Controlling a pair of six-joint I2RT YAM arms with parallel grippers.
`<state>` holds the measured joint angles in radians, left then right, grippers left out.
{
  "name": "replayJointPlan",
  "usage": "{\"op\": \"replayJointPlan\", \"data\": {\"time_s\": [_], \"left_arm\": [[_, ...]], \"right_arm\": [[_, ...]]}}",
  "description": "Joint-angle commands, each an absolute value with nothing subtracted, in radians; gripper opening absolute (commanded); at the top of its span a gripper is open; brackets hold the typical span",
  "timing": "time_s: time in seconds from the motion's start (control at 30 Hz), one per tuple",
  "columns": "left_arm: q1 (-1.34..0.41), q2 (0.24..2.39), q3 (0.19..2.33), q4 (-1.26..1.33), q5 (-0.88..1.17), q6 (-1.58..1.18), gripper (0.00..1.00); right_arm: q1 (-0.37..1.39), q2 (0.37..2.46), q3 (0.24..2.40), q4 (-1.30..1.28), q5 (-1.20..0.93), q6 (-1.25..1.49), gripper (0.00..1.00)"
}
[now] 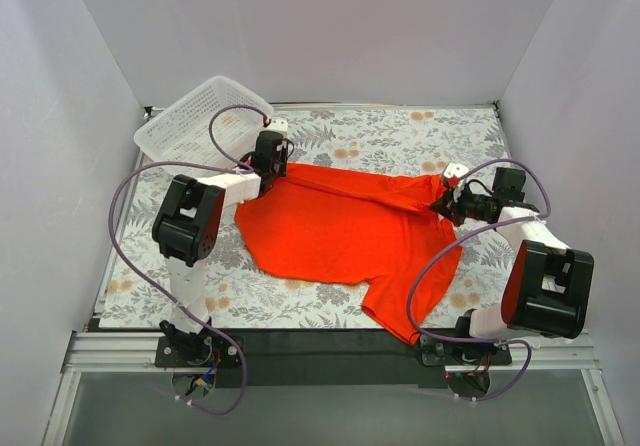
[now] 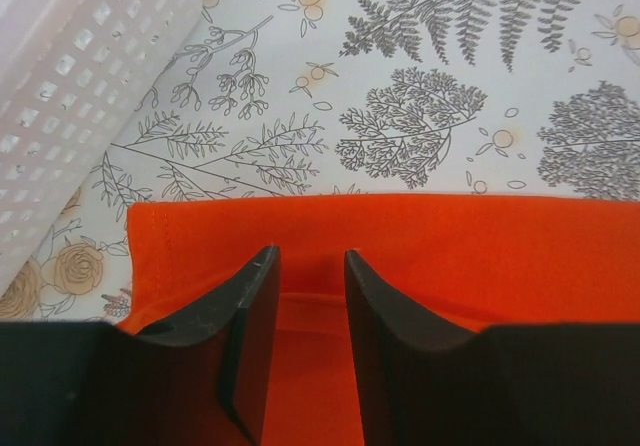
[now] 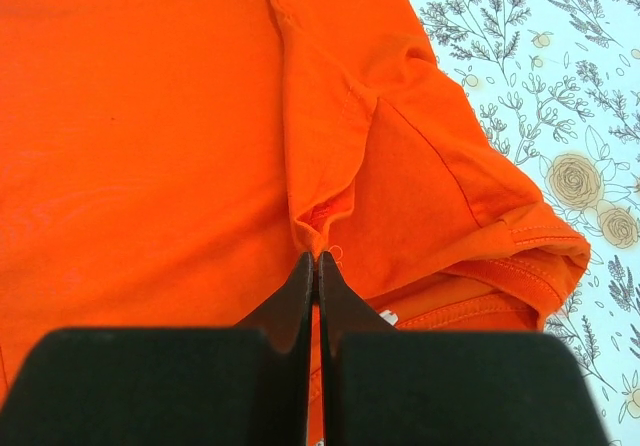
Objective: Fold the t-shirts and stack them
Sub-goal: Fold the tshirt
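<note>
**A:** Scene entry. What is taking up the most room?

**B:** The flat surface (image 1: 400, 131), covered in white cloth printed with grey ferns and pale orange flowers, is spanning the whole work area.

**A:** Where is the task item lying?

**B:** The orange-red short-sleeved fabric t-shirt (image 1: 340, 231) is lying spread across the middle of the surface. It is stretching from one hand to the other, and one part is reaching the near edge on the right.

**A:** Anything else?

**B:** The white plastic lattice basket (image 1: 190, 126) is sitting in the far left corner, near the t-shirt's far-left corner.

**A:** Hand states?

**B:** The left hand (image 2: 310, 266) is sitting over the t-shirt's straight far-left hem. Its jaws are standing narrowly apart, with orange fabric showing in the gap. It is not gripping any fabric. The right hand (image 3: 316, 261) is pinching a fold of the t-shirt beside a sleeve seam with its jaws pressed together. Creases are running into the pinch.
</note>
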<state>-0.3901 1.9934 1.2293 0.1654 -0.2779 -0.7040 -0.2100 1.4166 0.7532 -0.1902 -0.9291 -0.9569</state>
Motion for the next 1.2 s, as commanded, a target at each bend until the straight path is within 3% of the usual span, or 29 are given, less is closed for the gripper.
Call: {"op": "replayJointPlan", "data": {"time_s": [0.0,0.17,0.53,0.6,0.7,0.8,1.07,1.17], "left_arm": [[-0.396,2.029,1.307,0.130,-0.347,-0.719,0.31],[-0.396,2.066,1.324,0.112,-0.373,-0.710,0.26],[-0.396,1.921,1.125,0.138,-0.391,-0.701,0.23],[-0.396,1.914,1.114,0.140,-0.396,-0.695,0.26],[-0.396,1.905,1.109,0.143,-0.400,-0.693,0.42],[-0.396,1.879,1.124,0.144,-0.390,-0.699,0.51],[-0.397,1.718,1.146,0.112,-0.325,-0.706,0.58],[-0.396,1.614,1.105,0.106,-0.279,-0.707,0.62]], "right_arm": [[-0.216,1.430,0.747,-0.213,-0.945,-0.982,0.01],[-0.219,1.436,0.750,-0.219,-0.945,-0.985,0.01],[-0.222,1.448,0.764,-0.222,-0.939,-0.973,0.01],[-0.222,1.448,0.765,-0.225,-0.937,-0.973,0.01],[-0.222,1.453,0.772,-0.233,-0.937,-0.979,0.01],[-0.222,1.460,0.781,-0.247,-0.936,-0.995,0.01],[-0.224,1.465,0.792,-0.307,-0.930,-1.048,0.01],[-0.222,1.460,0.801,-0.403,-0.940,-1.139,0.08]]}}
